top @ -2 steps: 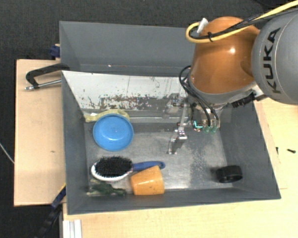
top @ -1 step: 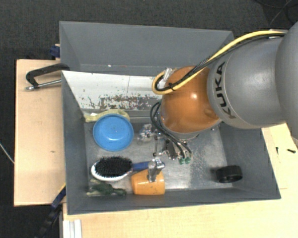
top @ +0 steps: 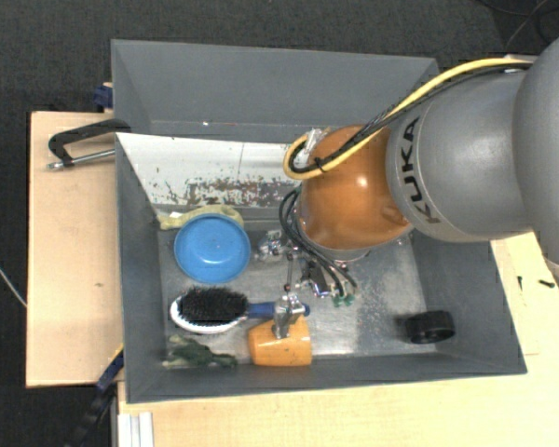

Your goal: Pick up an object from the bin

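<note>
One blue dish [top: 211,247], one black hairbrush [top: 208,309], one orange block [top: 281,347], one green toy [top: 197,357] and one black cap [top: 426,327]. The gripper [top: 287,313] is over the brush handle, just above the block. I cannot tell how wide it is.

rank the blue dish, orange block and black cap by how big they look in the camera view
1. blue dish
2. orange block
3. black cap

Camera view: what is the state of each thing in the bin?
Blue round dish: lying flat, left side.
Hairbrush: bristles up, handle toward the gripper.
Orange block: by the near wall, beneath the gripper.
Black round piece: alone, right side.
Gripper: low over the orange block.
</note>
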